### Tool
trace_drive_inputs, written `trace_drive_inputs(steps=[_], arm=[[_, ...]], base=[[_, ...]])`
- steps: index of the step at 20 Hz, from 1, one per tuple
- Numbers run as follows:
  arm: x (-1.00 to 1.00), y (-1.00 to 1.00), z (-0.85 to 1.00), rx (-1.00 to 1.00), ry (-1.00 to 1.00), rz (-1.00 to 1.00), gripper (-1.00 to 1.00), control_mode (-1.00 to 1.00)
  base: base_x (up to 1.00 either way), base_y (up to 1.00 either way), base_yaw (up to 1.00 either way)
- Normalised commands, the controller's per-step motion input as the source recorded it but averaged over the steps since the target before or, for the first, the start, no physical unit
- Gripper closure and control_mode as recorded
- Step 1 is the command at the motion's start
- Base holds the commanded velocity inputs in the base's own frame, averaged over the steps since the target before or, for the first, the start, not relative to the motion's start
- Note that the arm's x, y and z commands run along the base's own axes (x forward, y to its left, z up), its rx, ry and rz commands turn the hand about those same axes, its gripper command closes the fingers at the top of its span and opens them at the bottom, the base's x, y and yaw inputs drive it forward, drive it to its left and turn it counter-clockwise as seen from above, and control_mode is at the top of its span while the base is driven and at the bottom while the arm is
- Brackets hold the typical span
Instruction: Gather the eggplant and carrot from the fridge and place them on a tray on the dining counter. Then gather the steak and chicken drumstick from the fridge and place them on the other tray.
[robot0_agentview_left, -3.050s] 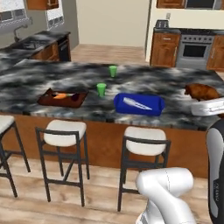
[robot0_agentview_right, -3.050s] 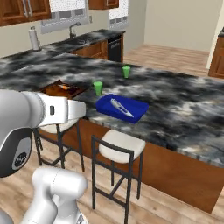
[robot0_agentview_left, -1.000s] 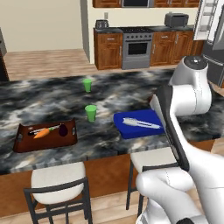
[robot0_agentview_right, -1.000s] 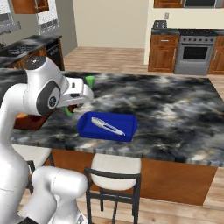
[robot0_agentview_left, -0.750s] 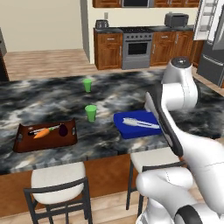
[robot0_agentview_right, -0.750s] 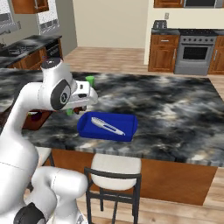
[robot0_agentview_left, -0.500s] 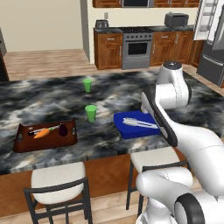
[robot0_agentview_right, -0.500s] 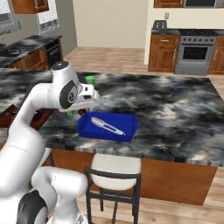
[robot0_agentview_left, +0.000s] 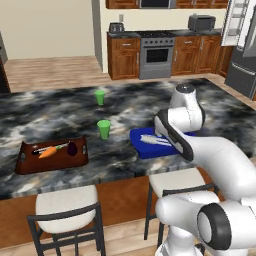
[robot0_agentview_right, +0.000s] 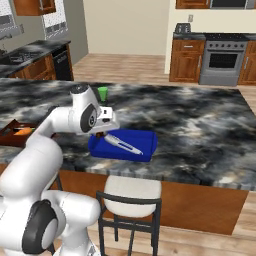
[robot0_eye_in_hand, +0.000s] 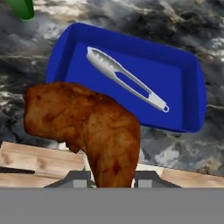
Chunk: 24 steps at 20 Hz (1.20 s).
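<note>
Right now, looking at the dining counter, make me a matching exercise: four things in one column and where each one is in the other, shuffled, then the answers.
Things:
1. carrot
2. white tongs
3. chicken drumstick
4. green cup

Places:
A. in the blue tray
B. gripped in the end effector
C. standing on the counter
D. in the wooden tray

Pairs: 1-D, 2-A, 3-B, 4-C

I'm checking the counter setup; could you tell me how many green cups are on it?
2. One cup stands near the brown tray; the other cup stands farther back. The arm may hide more.
</note>
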Motion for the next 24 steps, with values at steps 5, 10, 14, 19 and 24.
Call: trace_drive_inputs(steps=[5, 10, 14, 19, 24], arm=[[0.39, 0.0, -0.5, 0.03, -0.07, 0.0, 1.0, -1.0], [0.46, 0.0, -0.39, 0.03, 0.0, 0.0, 1.0, -1.0], [0.46, 0.0, -0.41, 0.0, 0.0, 0.0, 1.0, -1.0], [0.42, 0.0, -0.35, 0.0, 0.0, 0.0, 1.0, -1.0], [0.22, 0.0, -0.28, 0.0, 0.0, 0.0, 1.0, -1.0]], base=[[0.0, 0.0, 0.0], [0.0, 0.0, 0.0], [0.0, 0.0, 0.0], [0.0, 0.0, 0.0], [0.0, 0.0, 0.0]])
